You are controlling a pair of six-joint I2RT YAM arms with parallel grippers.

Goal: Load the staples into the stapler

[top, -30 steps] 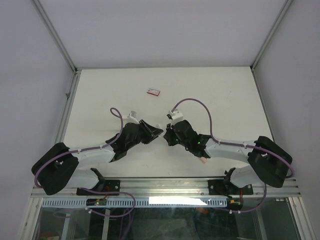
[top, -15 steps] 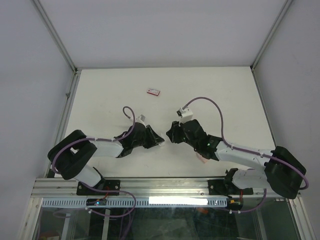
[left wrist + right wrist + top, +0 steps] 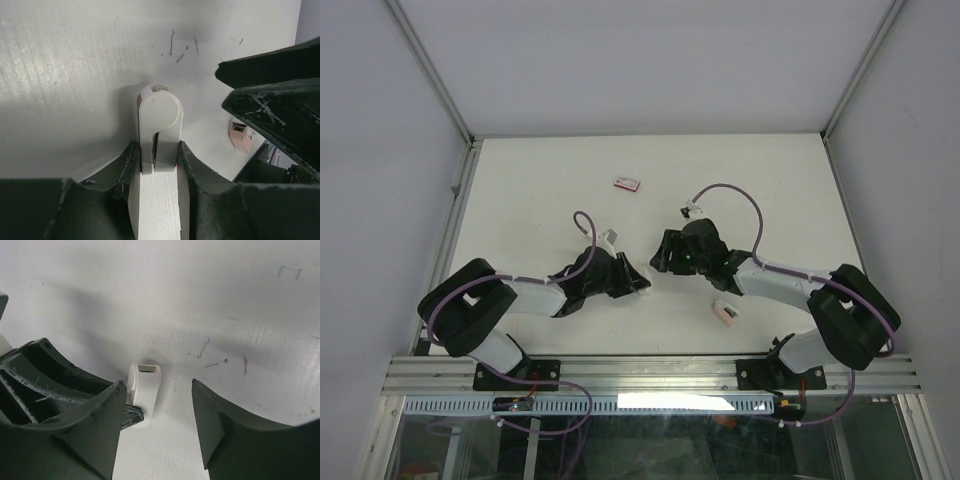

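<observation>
— Which arm has the stapler (image 3: 160,115)?

— The left one. The left fingers (image 3: 184,157) are clamped on its white body, rounded nose poking out low over the tabletop (image 3: 540,180). The right fingers (image 3: 207,415) stand apart, empty, with that nose just at the tip of one of them.

— And the staples?

— Nowhere near it. The staples box (image 3: 627,183), red-pink, lies flat toward the far side, well apart from both arms (I can't tell whether it's open). There's a loose staple (image 3: 290,272) and some bent bits on the surface by the right arm.

— So what could go wrong?

— I'd guess the handover. If the right fingers close off-centre while the left grips rigidly, the stapler could twist or pop free. Later, the strips are tiny and would likely crumble or scatter under a hard pinch. And a small pink piece (image 3: 725,312) (I can't make out what it is) sits beside the right forearm, which could sweep it away.
</observation>
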